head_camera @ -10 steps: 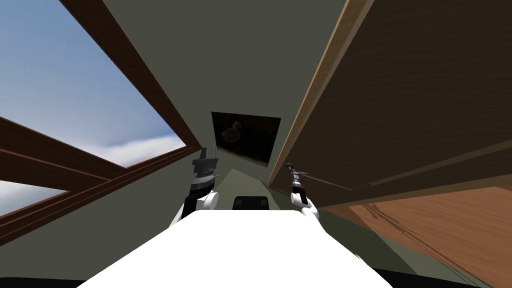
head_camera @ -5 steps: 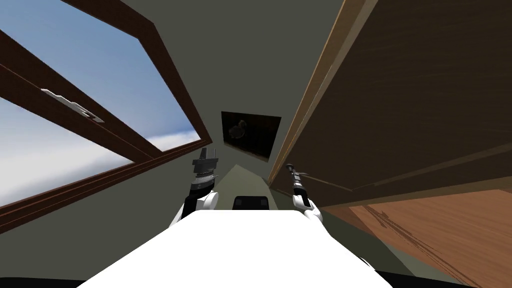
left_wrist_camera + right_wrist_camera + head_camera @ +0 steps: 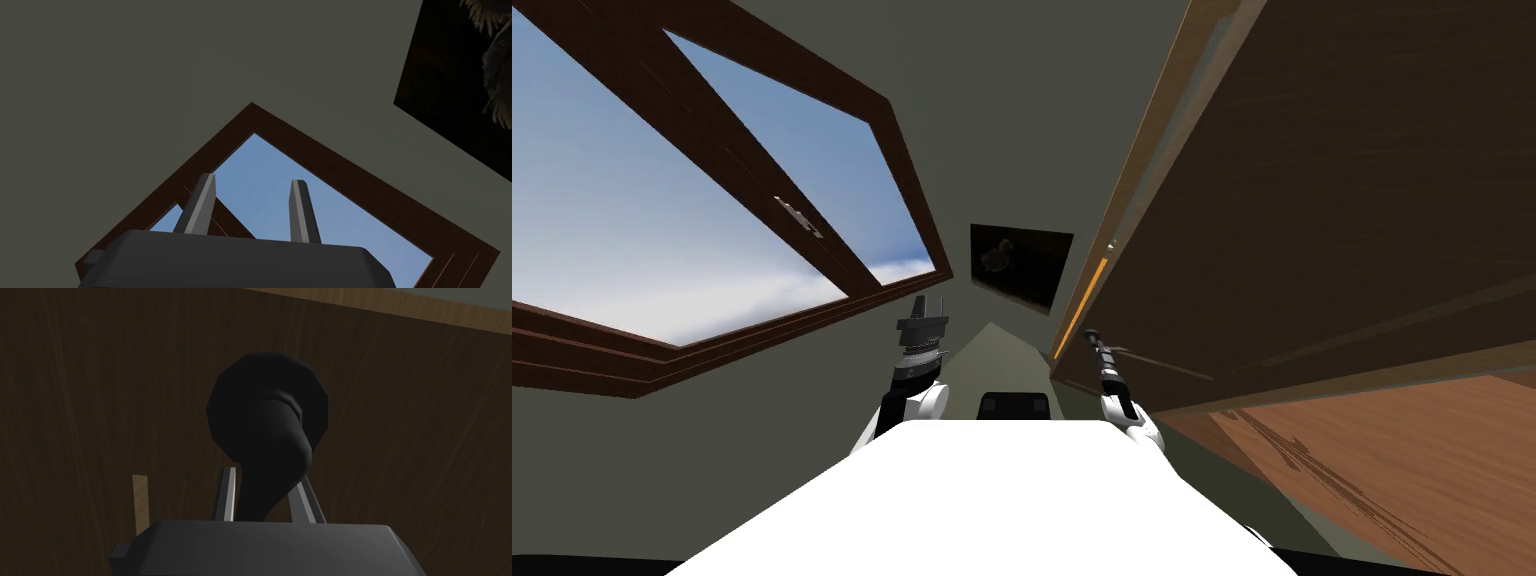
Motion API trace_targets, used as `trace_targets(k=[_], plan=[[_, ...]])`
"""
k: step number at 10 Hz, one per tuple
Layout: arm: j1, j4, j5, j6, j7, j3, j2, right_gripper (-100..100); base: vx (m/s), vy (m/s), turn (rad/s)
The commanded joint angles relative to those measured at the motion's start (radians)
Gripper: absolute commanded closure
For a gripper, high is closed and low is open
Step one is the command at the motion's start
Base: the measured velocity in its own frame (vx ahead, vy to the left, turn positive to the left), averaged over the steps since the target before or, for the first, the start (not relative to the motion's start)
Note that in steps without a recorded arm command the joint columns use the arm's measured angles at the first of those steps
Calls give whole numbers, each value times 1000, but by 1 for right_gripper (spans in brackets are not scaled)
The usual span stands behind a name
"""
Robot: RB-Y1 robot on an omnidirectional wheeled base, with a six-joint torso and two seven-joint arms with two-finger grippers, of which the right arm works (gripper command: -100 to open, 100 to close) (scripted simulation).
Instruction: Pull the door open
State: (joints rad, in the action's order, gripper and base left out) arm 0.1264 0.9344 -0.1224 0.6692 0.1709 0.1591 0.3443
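Bright window (image 3: 662, 220), dim shadowed door (image 3: 1362, 200), splayed edges

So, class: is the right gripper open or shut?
Shut on the handle: the right gripper's fingers press its sides.

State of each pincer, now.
Left pincer: open, empty.
Right pincer: shut on the black door handle.

window (image 3: 712, 190) left, door (image 3: 1362, 200) right, picture (image 3: 1020, 265) between
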Motion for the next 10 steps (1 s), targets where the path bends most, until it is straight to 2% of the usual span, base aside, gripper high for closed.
trace_targets(k=[1, 2, 7, 8, 9, 10], plan=[[18, 8, 4, 16, 17, -14, 14, 100, -149, -10, 127], [22, 10, 5, 20, 22, -17, 18, 100, -216, -30, 121], [84, 38, 21, 75, 82, -65, 67, 100, -231, -41, 130], [76, 34, 19, 67, 74, -62, 59, 100, -110, -6, 22], [96, 32, 23, 92, 93, -76, 73, 100, -166, -30, 141], [105, 33, 25, 105, 101, -82, 82, 100, -248, -69, 194]])
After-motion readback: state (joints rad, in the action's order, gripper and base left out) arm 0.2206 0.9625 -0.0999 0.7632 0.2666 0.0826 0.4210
